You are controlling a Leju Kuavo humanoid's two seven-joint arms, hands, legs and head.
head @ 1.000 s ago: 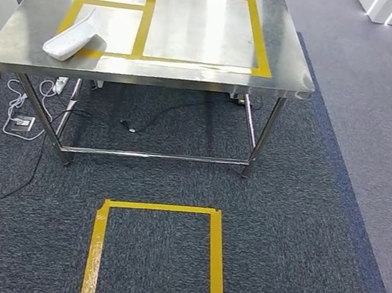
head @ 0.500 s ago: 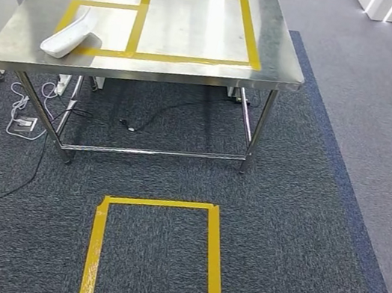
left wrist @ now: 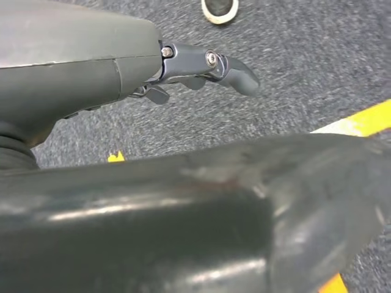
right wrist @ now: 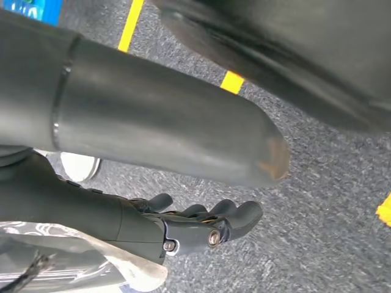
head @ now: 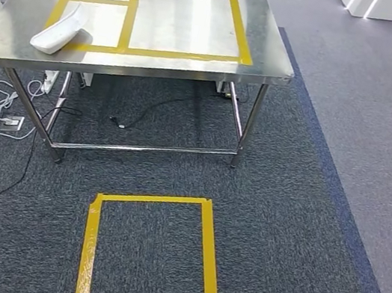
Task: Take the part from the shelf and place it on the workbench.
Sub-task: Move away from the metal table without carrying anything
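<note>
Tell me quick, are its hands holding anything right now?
Left hand: open, holding nothing.
Right hand: open, holding nothing.

No legible text, brand, label or number can be read in any view. A blue panel (right wrist: 32,9) at the edge of the right wrist view carries pale marks too cropped and blurred to make out. The yellow tape outlines on the steel worktop (head: 140,61) and the dark carpet floor (head: 282,230) carry no writing.
</note>
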